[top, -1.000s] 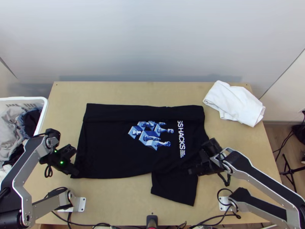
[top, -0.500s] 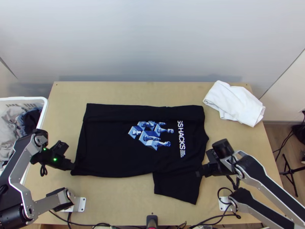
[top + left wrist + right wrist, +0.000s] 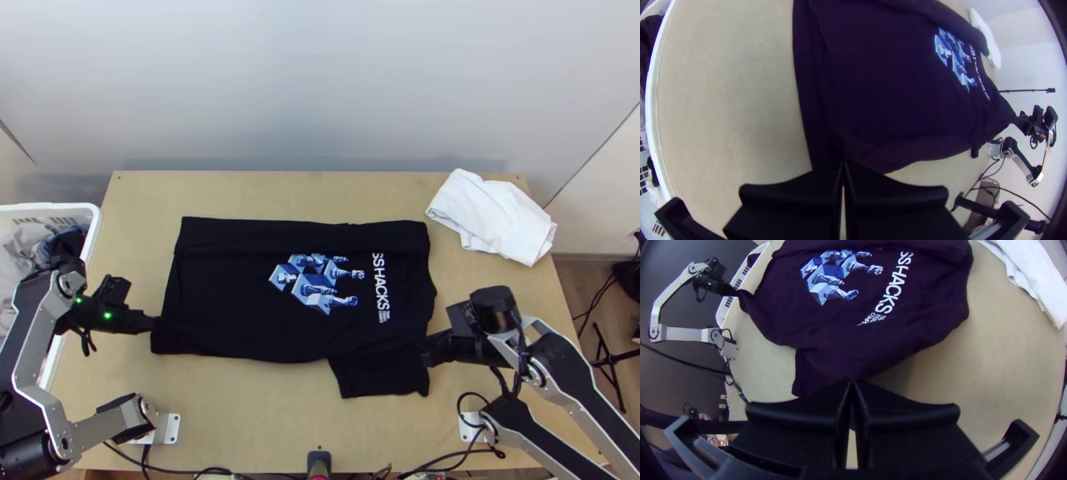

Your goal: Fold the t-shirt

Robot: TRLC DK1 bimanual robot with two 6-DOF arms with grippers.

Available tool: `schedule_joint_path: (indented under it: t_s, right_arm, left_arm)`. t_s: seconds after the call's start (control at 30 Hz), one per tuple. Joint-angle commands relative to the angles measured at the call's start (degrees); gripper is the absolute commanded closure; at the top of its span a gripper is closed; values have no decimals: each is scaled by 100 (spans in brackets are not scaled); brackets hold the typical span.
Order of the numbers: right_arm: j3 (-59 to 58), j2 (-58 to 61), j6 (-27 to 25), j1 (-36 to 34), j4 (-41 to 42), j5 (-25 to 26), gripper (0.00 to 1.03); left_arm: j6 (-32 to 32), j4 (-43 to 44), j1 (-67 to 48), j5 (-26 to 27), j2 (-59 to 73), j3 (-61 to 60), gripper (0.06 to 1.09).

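Left hand (image 3: 844, 163) closed on the shirt (image 3: 232, 292) at its near hem corner; right hand (image 3: 852, 384) pinching it where the near sleeve (image 3: 372, 374) joins the shoulder. Shirt lies across the middle of the bench (image 3: 256, 416), print (image 3: 316, 282) up, a folded band along its far side.

Step in hand, as I judge it: folding the near side in. Next move: raise both hands together, carry the edge toward the far side, keep it taut, set down evenly.

Snag: sleeve sticks out nearside, could double under or crease.

Around: basket (image 3: 94, 228) of clothes (image 3: 18, 246) close by the left arm, little swing room there; white cloth (image 3: 496, 218) at the far right corner, out of the fold's path.
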Motion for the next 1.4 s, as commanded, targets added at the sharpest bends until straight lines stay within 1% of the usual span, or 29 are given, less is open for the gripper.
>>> schedule_joint_path:
  t_s: [0.0,0.17,0.3,0.53,0.67,0.93,1.1,1.23,1.37]
  right_arm:
    - [181,-77,-261,-246,67,16,100]
    - [234,73,-490,-589,349,24,100]
    - [375,363,-604,-835,727,24,100]
    - [814,1382,-744,-1371,1614,16,100]
    - [1201,2024,-876,-1644,1983,16,100]
    - [2027,3228,-955,-2101,2423,16,100]
    - [2431,3835,-920,-2180,2625,7,100]
    - [2677,4204,-859,-2180,2695,7,100]
    - [2791,4502,-823,-2154,2845,7,100]
  left_arm:
    - [-252,164,92,116,165,326,105]
    - [-463,366,171,160,332,537,104]
    - [-805,515,119,292,604,915,104]
    - [-1676,911,-497,318,1290,1944,104]
    - [-1974,955,-813,309,1870,2717,105]
    - [-2335,937,-1130,309,2881,4132,104]
    - [-2440,876,-1270,221,3426,4844,104]
    - [-2537,814,-1367,177,3724,5213,104]
    - [-2563,788,-1446,19,3944,5275,104]
